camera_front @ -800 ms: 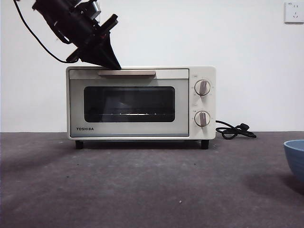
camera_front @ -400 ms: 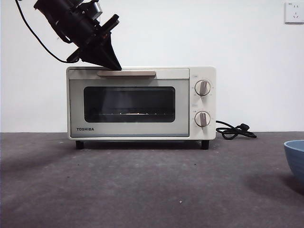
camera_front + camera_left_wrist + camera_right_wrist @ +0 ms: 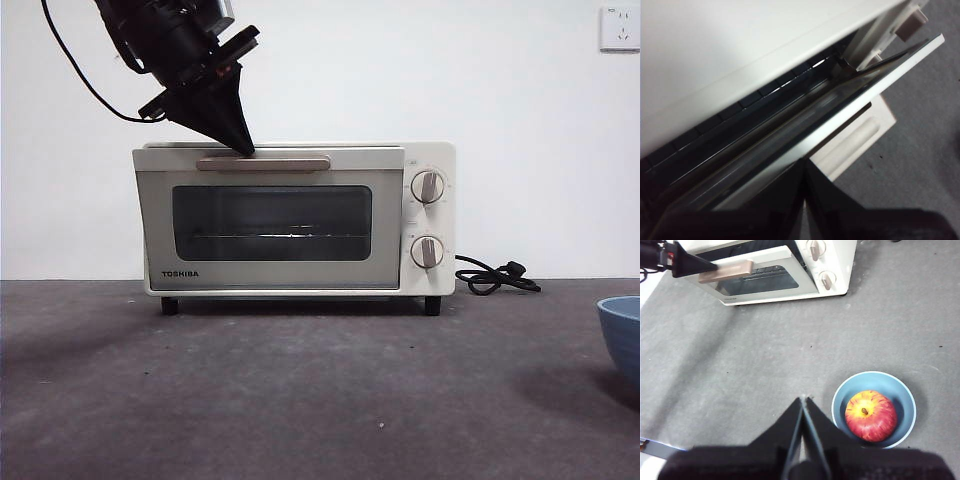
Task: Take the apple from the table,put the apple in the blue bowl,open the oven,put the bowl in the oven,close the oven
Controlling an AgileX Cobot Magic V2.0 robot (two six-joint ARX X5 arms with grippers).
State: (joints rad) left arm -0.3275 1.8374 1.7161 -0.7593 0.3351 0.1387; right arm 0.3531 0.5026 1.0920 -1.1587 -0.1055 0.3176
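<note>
**Door cracked open, bowl loaded and waiting**

While the apple (image 3: 871, 415) sits inside the blue bowl (image 3: 842, 394), we are on the step of opening the oven (image 3: 295, 218). Our left gripper (image 3: 243, 148) comes down from above at a slant, its tip near the middle of the tan handle (image 3: 263, 162) along the door's top edge. That placement makes sense to us: the door hinges at the bottom, so hooking behind the top bar lets a pull toward the front swing it down. In the left wrist view the door (image 3: 805, 130) stands slightly away from the oven body, with a dark gap between them, so we judge it just started. The 2 jaws of this gripper look pressed together into 1 point, resting against the door's top edge rather than pinching the handle.

Our right gripper (image 3: 803, 402) waits well apart from the oven, above the table (image 3: 740, 365), its 2 jaws also pressed together and holding nothing. The bowl lies well below its tip, not between the jaws, probably kept there for the next lift. From the front, only the bowl's edge shows at the far right.
</note>
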